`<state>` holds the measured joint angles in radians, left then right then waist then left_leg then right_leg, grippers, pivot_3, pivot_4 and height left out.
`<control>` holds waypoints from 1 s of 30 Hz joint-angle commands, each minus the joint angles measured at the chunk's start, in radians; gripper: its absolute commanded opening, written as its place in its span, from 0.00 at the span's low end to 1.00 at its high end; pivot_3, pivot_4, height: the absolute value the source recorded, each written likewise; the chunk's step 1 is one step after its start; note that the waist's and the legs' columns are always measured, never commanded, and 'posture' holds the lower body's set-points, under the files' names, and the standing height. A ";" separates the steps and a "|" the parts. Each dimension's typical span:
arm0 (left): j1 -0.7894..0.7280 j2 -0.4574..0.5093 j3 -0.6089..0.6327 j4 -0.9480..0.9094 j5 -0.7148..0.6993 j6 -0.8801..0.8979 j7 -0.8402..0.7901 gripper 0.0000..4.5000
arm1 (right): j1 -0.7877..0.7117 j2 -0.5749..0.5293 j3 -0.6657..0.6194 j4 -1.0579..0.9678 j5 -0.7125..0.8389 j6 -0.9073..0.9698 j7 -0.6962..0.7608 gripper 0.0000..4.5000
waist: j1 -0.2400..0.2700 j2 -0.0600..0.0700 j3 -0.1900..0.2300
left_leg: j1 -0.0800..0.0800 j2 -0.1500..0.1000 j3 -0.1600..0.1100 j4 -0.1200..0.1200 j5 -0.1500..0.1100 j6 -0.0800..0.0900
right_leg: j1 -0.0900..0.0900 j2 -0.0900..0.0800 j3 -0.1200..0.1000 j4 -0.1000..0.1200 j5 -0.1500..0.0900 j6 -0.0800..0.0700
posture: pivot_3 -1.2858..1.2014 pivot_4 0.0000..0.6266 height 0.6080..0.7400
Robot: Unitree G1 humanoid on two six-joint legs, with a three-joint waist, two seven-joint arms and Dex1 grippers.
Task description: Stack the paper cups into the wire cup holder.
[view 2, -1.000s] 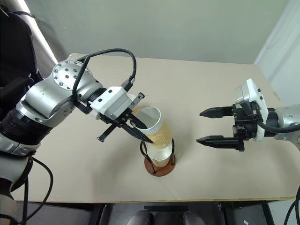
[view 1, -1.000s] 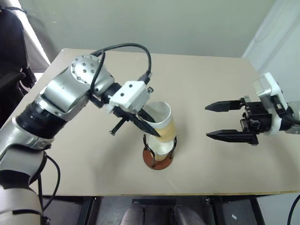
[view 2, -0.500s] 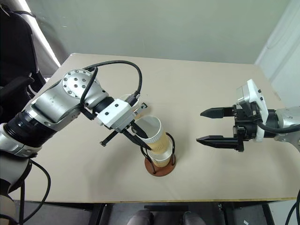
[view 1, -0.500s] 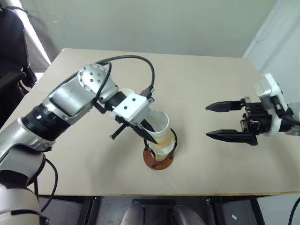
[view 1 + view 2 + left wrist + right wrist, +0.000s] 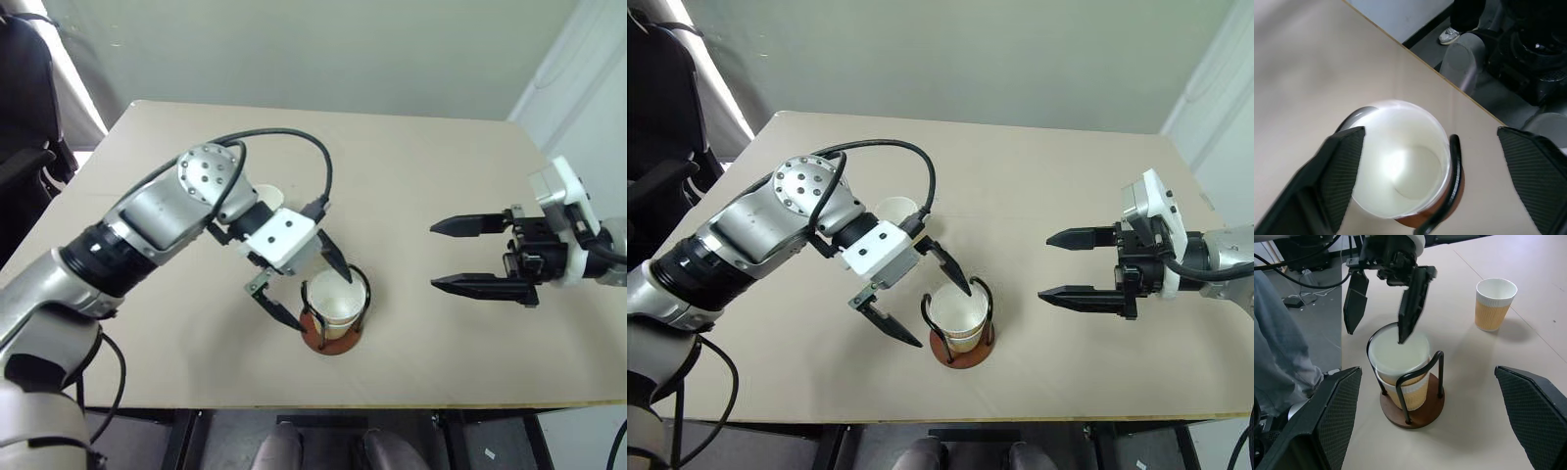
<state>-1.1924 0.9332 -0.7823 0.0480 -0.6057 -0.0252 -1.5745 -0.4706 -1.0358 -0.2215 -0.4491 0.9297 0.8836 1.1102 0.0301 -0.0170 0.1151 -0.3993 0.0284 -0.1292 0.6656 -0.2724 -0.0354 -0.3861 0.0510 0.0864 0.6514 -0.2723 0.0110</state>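
While both fingers pairs gape empty, two paper cups (image 5: 1400,363) fill the wire cup holder (image 5: 1411,412); one cup (image 5: 1494,303) stands apart.

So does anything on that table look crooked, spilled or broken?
Nothing stands out. Two paper cups sit nested upright in the wire cup holder, a third cup stands upright on the table, and nothing is spilled.

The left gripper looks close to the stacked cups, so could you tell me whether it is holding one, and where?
Nothing is held. The left gripper is open, its fingers astride the top cup in the holder without touching it.
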 commanded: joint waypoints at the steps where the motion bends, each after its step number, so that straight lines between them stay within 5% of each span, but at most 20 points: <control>1: -0.053 -0.059 0.158 0.136 0.040 0.020 -0.035 0.99 | -0.006 -0.019 -0.042 -0.015 0.012 -0.017 0.002 0.98 | 0.000 0.000 0.000 | 0.000 0.000 0.000 0.000 0.000 0.000 | 0.000 0.000 0.000 0.000 0.000 0.000 | 0.52 0.24 1.00; 7: -0.188 -0.088 0.323 0.644 0.264 -0.022 0.066 0.99 | -0.006 -0.019 -0.041 -0.011 0.020 -0.026 0.023 0.98 | -0.008 0.001 0.000 | -0.001 0.000 0.000 0.000 0.000 0.001 | -0.003 0.000 0.001 0.001 0.000 0.000 | 0.52 0.24 1.00; 10: -0.202 -0.083 0.226 0.925 0.577 -0.188 0.256 0.99 | -0.004 -0.020 -0.030 -0.007 0.011 -0.032 0.030 0.98 | -0.011 0.005 -0.002 | -0.001 0.000 0.000 -0.001 -0.002 0.003 | -0.003 0.000 0.002 0.000 0.000 0.001 | 0.52 0.24 1.00; 12: -0.189 -0.116 0.236 1.019 0.634 -0.235 0.268 0.99 | -0.010 -0.018 -0.021 0.000 0.004 -0.036 0.030 0.98 | -0.011 0.006 -0.002 | -0.001 0.000 0.001 -0.001 -0.002 0.004 | -0.003 -0.001 0.002 0.000 -0.001 0.001 | 0.52 0.24 1.00; 19: -0.169 -0.232 0.295 1.097 0.711 -0.321 0.226 0.99 | -0.005 -0.018 -0.020 -0.010 0.006 -0.026 0.010 0.98 | 0.024 0.004 -0.002 | -0.026 -0.002 -0.001 0.015 -0.001 0.002 | -0.022 -0.001 -0.001 0.010 -0.001 0.005 | 0.52 0.24 1.00; 26: -0.143 -0.256 0.300 1.130 0.819 -0.373 0.260 0.99 | 0.007 -0.019 -0.037 -0.041 0.027 -0.009 -0.024 0.98 | 0.022 0.004 -0.002 | -0.025 -0.006 0.001 0.017 -0.002 0.003 | -0.023 -0.004 0.004 0.010 -0.003 0.009 | 0.52 0.24 1.00; 30: -0.137 -0.280 0.265 1.156 0.936 -0.420 0.411 0.99 | 0.013 -0.021 -0.044 -0.054 0.039 -0.001 -0.041 0.98 | 0.023 0.004 -0.002 | -0.024 -0.007 0.001 0.017 -0.002 0.003 | -0.022 -0.004 0.004 0.011 -0.003 0.010 | 0.52 0.24 1.00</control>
<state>-1.3173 0.6614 -0.5168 1.2021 0.2916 -0.4221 -1.2207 -0.4523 -1.0408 -0.2201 -0.4775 0.9468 0.8834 1.0773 0.0532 -0.0129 0.1135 -0.4229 0.0212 -0.1282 0.6834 -0.2746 -0.0322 -0.4081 0.0473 0.0905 0.6632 -0.2755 0.0214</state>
